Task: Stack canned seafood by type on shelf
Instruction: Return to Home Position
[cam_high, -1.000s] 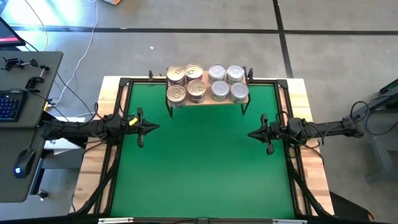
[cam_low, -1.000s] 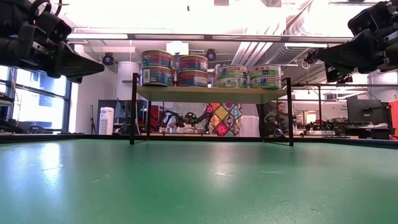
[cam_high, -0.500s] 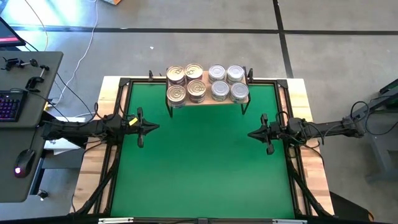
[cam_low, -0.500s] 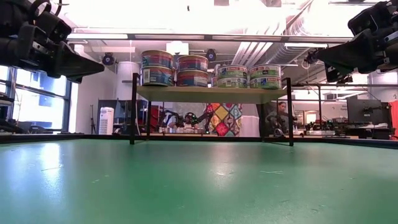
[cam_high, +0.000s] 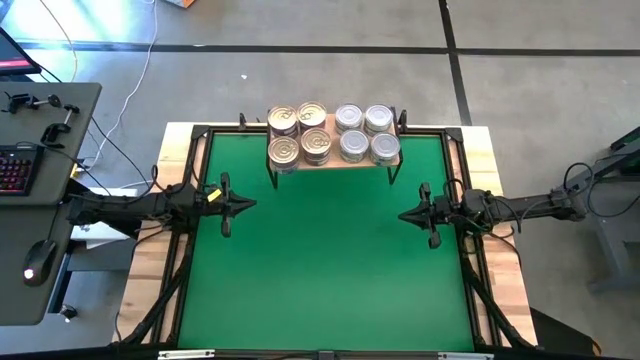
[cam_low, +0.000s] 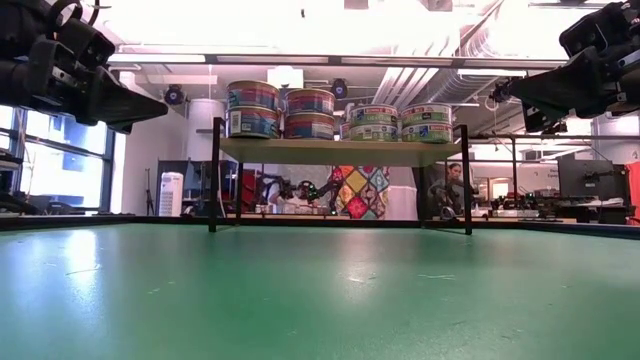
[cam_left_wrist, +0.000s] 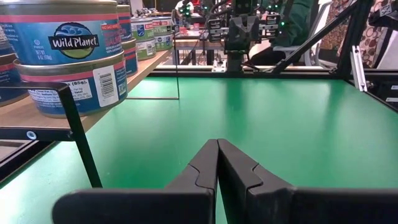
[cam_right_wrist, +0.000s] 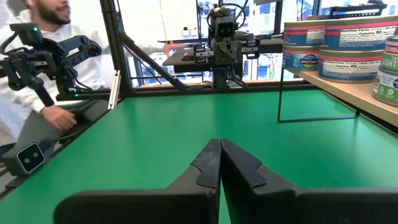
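Note:
The canned seafood stands in stacks on the shelf (cam_high: 334, 160), a light-wood board on thin black legs at the table's far edge. Gold-lidded tins (cam_high: 298, 133) fill its left half and silver-lidded tins (cam_high: 366, 133) its right half. In the low view the blue-labelled stacks (cam_low: 280, 112) and green-labelled stacks (cam_low: 400, 123) sit on the board's top. My left gripper (cam_high: 250, 205) hovers shut at the table's left side, pointing level toward the middle. My right gripper (cam_high: 403, 214) hovers shut at the right side, facing it. Both are empty (cam_left_wrist: 217, 152) (cam_right_wrist: 220, 151).
The green table top (cam_high: 330, 260) lies bare between the two grippers and toward the near edge. A black frame (cam_high: 190, 170) runs round the table. A desk with a keyboard and mouse (cam_high: 40, 260) stands to the left. A person (cam_right_wrist: 43, 74) sits beyond the table's near edge.

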